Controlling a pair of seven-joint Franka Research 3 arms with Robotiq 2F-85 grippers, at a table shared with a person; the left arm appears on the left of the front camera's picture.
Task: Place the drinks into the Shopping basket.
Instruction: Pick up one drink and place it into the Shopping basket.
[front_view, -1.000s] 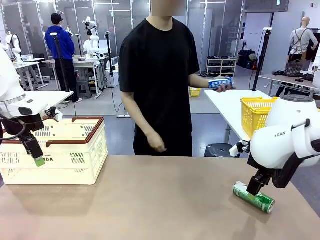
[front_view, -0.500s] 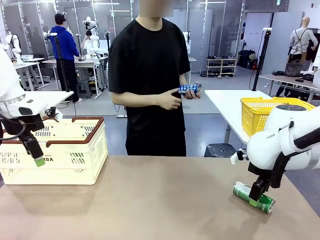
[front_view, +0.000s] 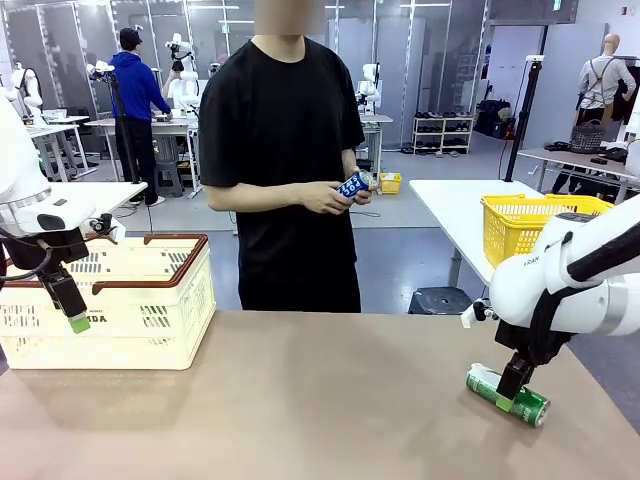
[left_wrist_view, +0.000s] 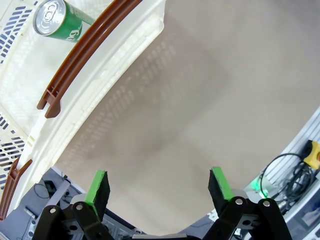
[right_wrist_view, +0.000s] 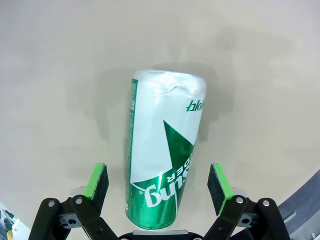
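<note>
Shopping basket (front_view: 150, 320): cream with a brown-red rim, parked on the surface (front_view: 320, 400) over at the robot's left
In the basket: one green can (left_wrist_view: 62, 21), silver top facing the wrist cam, close to the wall by a handle
Second green can (front_view: 532, 407): lying on its side on the surface, far right, well apart from the basket
Blue can (front_view: 355, 185): in the person's hands (front_view: 330, 198) at the far side
Left hand (left_wrist_view: 159, 185): fingers apart, nothing between them, over the surface just beside the basket
Right hand (right_wrist_view: 159, 182): fingers apart, straddling the lying can, gap on both sides, not clamped
Yellow basket (front_view: 510, 230): on another table, contents hidden
</note>
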